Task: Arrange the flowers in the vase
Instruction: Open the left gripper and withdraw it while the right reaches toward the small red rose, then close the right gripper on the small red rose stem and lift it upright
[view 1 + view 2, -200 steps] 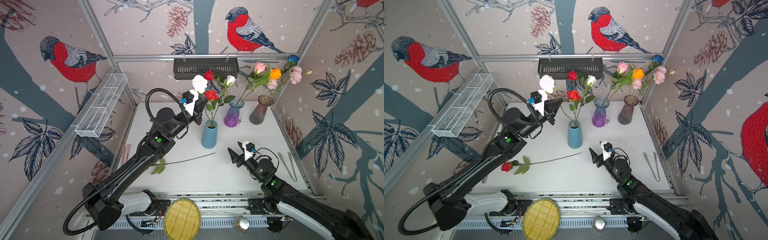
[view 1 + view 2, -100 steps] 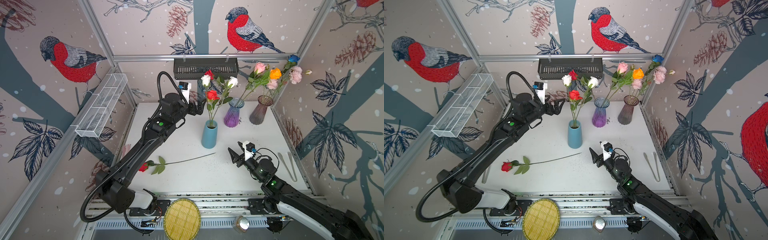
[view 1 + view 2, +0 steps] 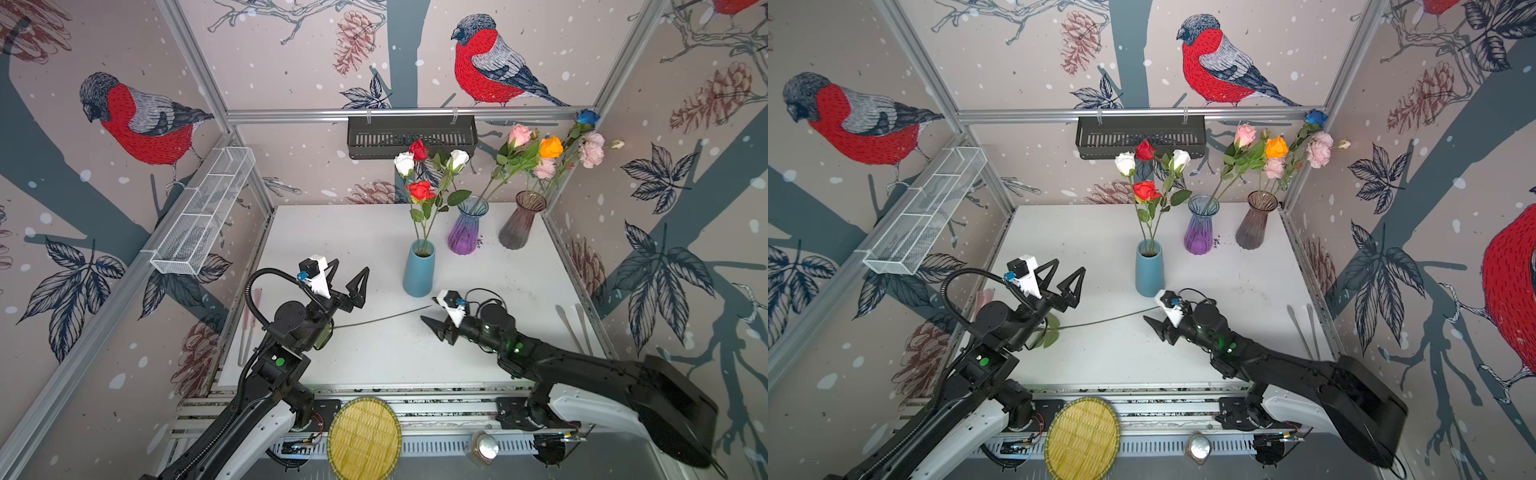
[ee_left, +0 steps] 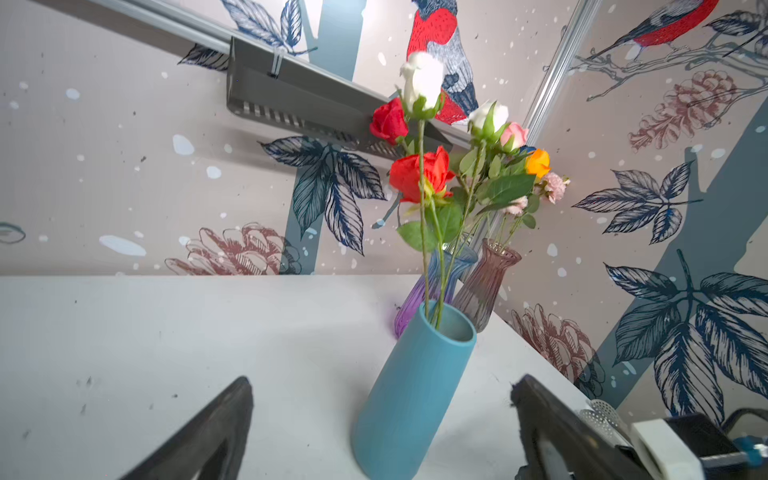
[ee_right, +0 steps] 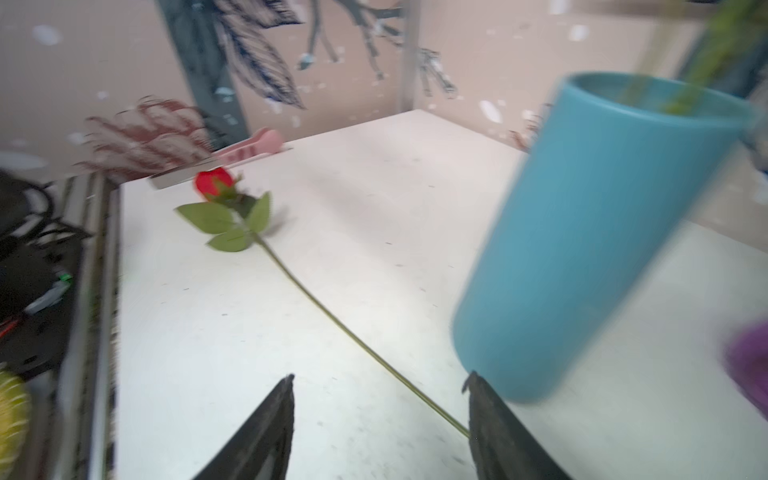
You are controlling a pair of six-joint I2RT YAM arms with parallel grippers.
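- Red and white roses (image 3: 420, 190), four in all, are seen standing upright in the blue vase (image 3: 419, 270); each bloom is carried on a thin green stem with a few leaves.
- One more red rose (image 5: 214, 183) is laid flat on the table in front of the blue vase, its long stem (image 3: 1108, 320) running toward the vase's foot and its bloom hidden under the left arm in both top views.
- Pink, orange and blue blooms (image 3: 550, 147) are held in the purple vase (image 3: 465, 228) and the smoky glass vase (image 3: 519, 224), both just behind and to the right of the blue vase.
- The left gripper (image 3: 348, 277) is held above the table to the left of the blue vase, jaws spread wide and nothing between them.
- The right gripper (image 5: 380, 411) is lowered just in front of the blue vase, jaws apart but still well above the table and the stem, not yet around it.
- The white table (image 3: 332, 232) is lightly speckled with dirt.
- Wallpaper of bullfinches and pine cones is seen on all walls, with a black basket (image 3: 411, 135) hung behind the blue vase.
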